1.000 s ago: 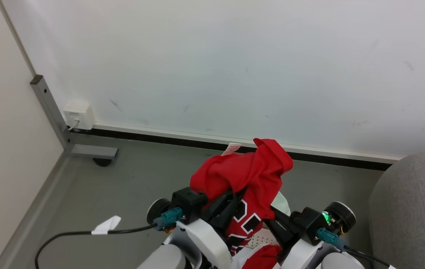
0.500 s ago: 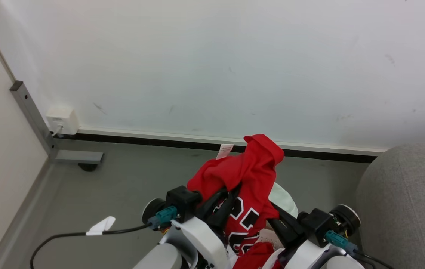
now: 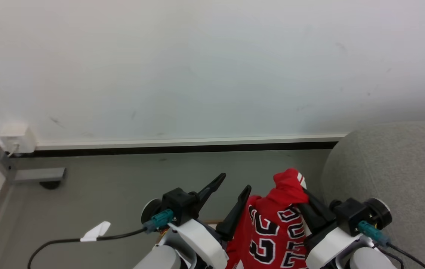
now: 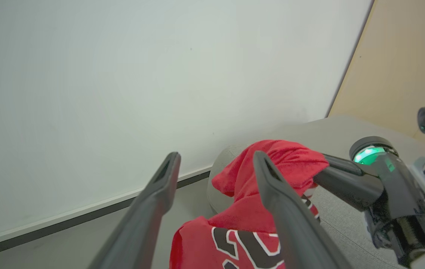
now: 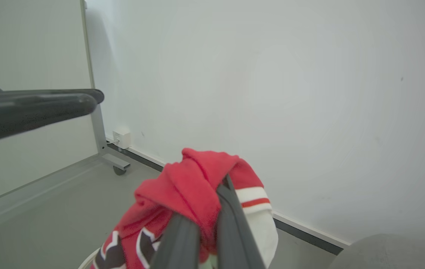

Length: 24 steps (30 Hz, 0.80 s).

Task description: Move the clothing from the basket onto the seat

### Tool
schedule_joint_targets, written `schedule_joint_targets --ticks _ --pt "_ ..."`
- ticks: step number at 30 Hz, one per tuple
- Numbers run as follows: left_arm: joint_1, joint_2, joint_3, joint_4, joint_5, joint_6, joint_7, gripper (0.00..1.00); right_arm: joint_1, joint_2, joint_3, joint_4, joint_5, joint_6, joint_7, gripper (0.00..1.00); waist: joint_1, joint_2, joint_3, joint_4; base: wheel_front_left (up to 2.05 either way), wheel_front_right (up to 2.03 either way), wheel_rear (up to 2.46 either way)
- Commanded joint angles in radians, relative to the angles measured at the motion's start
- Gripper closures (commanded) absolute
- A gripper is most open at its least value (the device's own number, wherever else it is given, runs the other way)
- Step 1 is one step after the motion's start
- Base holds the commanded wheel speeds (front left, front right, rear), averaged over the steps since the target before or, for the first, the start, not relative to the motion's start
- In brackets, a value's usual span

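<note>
Beside seat (image 3: 391, 164), right gripper (image 5: 218, 190) clamped on clothing (image 3: 272, 228), tips apparently buried; left gripper (image 3: 234, 182) spread; hem cropped.

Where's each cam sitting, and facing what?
Head view: on the head, facing forward-down at wall, floor, seat; left hand open, right hand shut on the clothing, pale forearms below.
Left wrist view: left wrist, along its own spread fingers toward wall and seat; right hand at right.
Right wrist view: right wrist, along its own shut fingers toward wall and floor; left finger at left.
Shared: all show the clothing; each wrist view catches the other hand.
</note>
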Motion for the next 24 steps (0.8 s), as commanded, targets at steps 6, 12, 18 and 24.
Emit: schedule_joint_targets --ticks 6,12,18,24 --pt "0.02 0.016 -0.003 -0.023 0.003 -0.01 -0.03 0.0 0.018 -0.034 -0.111 -0.078 -0.03 -0.002 -0.004 1.0 0.0 0.0 0.017 -0.142 0.0 0.0 0.0" --pt "0.028 0.017 0.001 -0.027 0.006 -0.011 -0.041 0.0 0.036 -0.063 -0.226 -0.178 -0.051 -0.002 -0.004 1.0 0.0 0.0 0.026 -0.256 0.0 0.0 0.0" --pt "0.032 0.018 0.002 -0.031 0.02 -0.013 -0.048 0.0 0.056 -0.069 -0.323 -0.249 -0.034 -0.002 -0.004 1.0 0.0 0.0 0.034 -0.37 0.0 0.0 0.0" --pt "0.036 0.013 0.007 -0.025 0.032 -0.016 -0.048 0.0 0.08 -0.072 -0.363 -0.293 -0.009 -0.002 -0.004 1.0 0.0 0.0 0.045 -0.459 0.0 0.0 0.0"
